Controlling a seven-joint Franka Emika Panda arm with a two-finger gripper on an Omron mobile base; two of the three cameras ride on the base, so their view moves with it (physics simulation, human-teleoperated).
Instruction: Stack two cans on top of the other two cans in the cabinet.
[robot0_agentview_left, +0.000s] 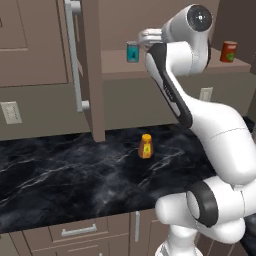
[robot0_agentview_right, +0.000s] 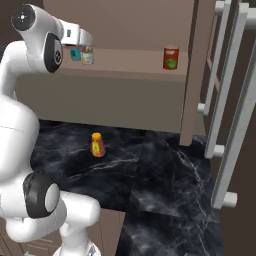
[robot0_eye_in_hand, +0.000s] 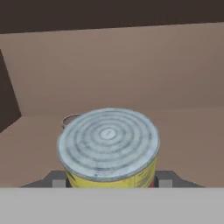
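The cabinet shelf (robot0_agentview_right: 130, 65) holds a teal-blue can (robot0_agentview_left: 132, 51) (robot0_agentview_right: 75, 53) at the left and a red can (robot0_agentview_left: 228, 51) (robot0_agentview_right: 171, 57) at the right. My gripper (robot0_agentview_right: 87, 47) (robot0_eye_in_hand: 109, 180) reaches into the cabinet and is shut on a yellow-and-red can (robot0_agentview_right: 87, 56) (robot0_eye_in_hand: 109, 146) with a ribbed silver lid. The held can is right beside the teal-blue one, at about the same height. In the hand view, the rim of another can (robot0_eye_in_hand: 70, 120) peeks out behind it on the left. My gripper hides the held can in the left base view.
A small orange bottle (robot0_agentview_left: 145, 146) (robot0_agentview_right: 98, 145) stands on the black marble counter (robot0_agentview_left: 75, 175) below the shelf. The open cabinet door (robot0_agentview_left: 90, 70) with its silver bar handle (robot0_agentview_left: 75, 55) juts out at the left; further handles (robot0_agentview_right: 220, 75) stand at the right.
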